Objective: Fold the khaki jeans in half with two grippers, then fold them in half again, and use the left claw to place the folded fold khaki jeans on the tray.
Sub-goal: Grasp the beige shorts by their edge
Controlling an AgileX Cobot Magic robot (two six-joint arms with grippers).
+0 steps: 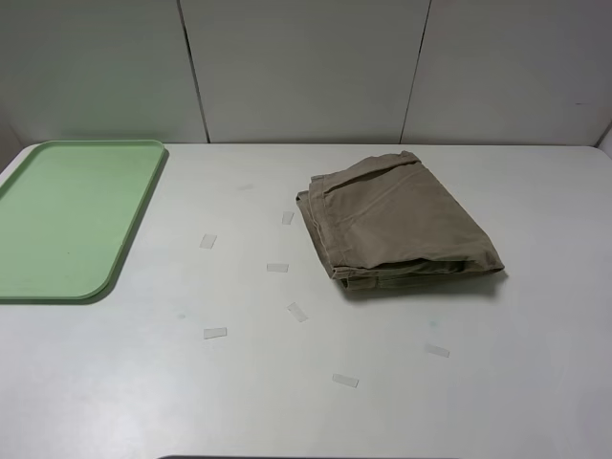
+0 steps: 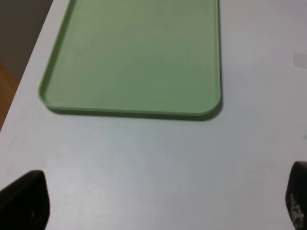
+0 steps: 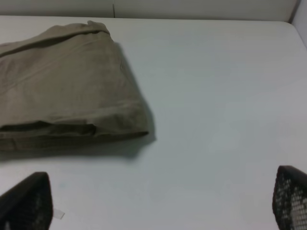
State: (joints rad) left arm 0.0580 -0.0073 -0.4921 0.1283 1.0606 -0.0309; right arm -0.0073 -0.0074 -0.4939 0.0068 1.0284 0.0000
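Observation:
The khaki jeans [image 1: 397,225] lie folded into a thick bundle on the white table, right of centre. They also show in the right wrist view [image 3: 62,91]. The pale green tray [image 1: 67,220] lies empty at the table's left. It also shows in the left wrist view [image 2: 139,57]. Neither arm shows in the exterior high view. My left gripper [image 2: 158,203] is open and empty over bare table near the tray's short edge. My right gripper [image 3: 158,201] is open and empty over bare table, beside the bundle's folded edge.
Several small clear tape pieces [image 1: 277,268] lie on the table between tray and jeans and nearer the front. A panelled wall [image 1: 306,67] stands behind the table. The table's left edge [image 2: 21,96] shows in the left wrist view.

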